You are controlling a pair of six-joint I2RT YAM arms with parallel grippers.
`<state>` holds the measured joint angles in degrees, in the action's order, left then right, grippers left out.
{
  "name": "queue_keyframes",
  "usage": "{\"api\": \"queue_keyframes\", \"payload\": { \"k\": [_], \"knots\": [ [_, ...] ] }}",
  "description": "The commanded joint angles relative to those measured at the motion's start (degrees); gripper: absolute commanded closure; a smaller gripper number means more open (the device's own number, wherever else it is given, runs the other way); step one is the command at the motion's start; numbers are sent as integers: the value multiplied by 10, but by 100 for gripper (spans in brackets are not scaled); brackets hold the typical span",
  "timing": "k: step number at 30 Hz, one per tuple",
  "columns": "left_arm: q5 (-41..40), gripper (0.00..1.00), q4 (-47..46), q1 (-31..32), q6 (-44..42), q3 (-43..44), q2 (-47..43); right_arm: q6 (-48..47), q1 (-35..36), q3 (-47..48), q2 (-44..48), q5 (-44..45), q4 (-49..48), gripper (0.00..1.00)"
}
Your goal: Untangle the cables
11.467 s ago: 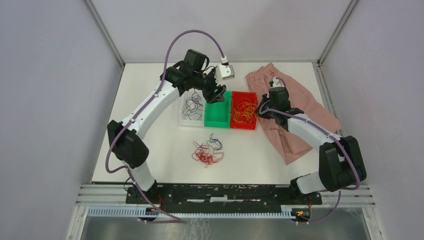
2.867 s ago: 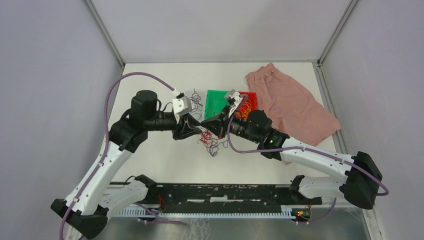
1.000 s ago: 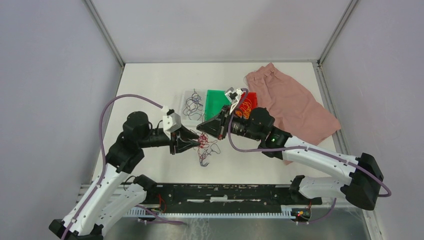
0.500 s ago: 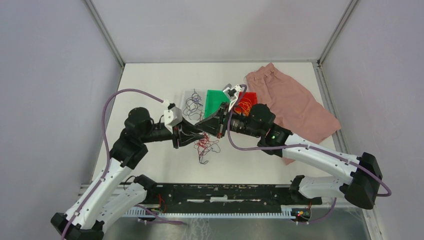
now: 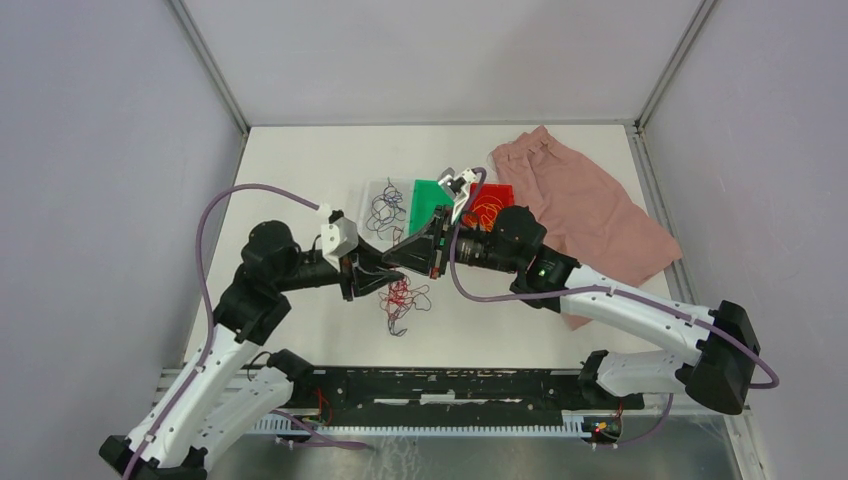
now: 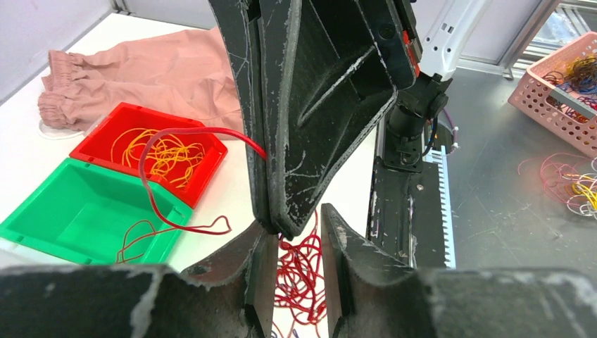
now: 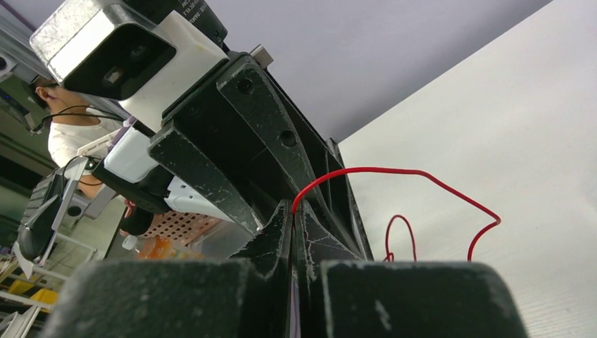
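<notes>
The cables (image 5: 400, 303) not yet sorted, mostly red with a few dark purple strands, hang as a small loose tangle above the white table (image 5: 300, 170), right beneath the two grippers, which meet tip to tip just above it. One red cable (image 7: 380, 170) is singled out. The right gripper (image 7: 291, 215) has its jaws pressed fully together on it, and from that pinch the strand arcs out in a long free loop before dropping back toward the tangle. The left gripper (image 6: 296, 232) faces it with jaws part-way apart, the right one's tip poised at their mouth. No strand is plainly clamped there (a hair-thin wire in that gap would be hard to make out). Beyond lie a clear bin (image 5: 372, 192) with purple strands, an empty green bin (image 6: 84, 211) and a red bin (image 6: 98, 163) of orange-yellow wire, with pink shorts (image 5: 580, 200) at the far right. The step in hand looks like drawing a single red strand out of the knot. Next, I judge, the left jaws should close on the rest of the tangle to anchor it while the right arm pulls away slowly, so the curls slip loose rather than drag the whole heap.
</notes>
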<state>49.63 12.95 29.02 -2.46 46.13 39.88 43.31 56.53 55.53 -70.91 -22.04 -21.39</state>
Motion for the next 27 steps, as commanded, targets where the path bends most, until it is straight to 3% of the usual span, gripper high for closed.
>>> {"api": "queue_keyframes", "payload": {
  "k": [1,6,8,10,14,16,23,27],
  "knots": [
    [-5,69,-24,0,16,7,-24,2,3,31,14,-14,-23,96],
    [-20,81,-56,0,39,11,-14,25,4,39,-4,-35,-36,86],
    [-26,89,-61,0,46,8,-13,28,4,41,-6,-39,-34,81],
    [-26,97,-58,0,55,6,-14,28,4,38,-1,-32,-31,67],
    [-26,97,-51,0,82,2,-14,12,3,32,18,-12,-18,45],
    [-27,97,-55,0,110,1,-11,-1,2,31,31,-7,-6,38],
    [46,97,-104,-9,254,-1,28,-26,-39,32,76,-33,81,34],
    [47,97,-133,-12,280,5,40,-50,-55,12,106,-70,124,37]
  ]
}}
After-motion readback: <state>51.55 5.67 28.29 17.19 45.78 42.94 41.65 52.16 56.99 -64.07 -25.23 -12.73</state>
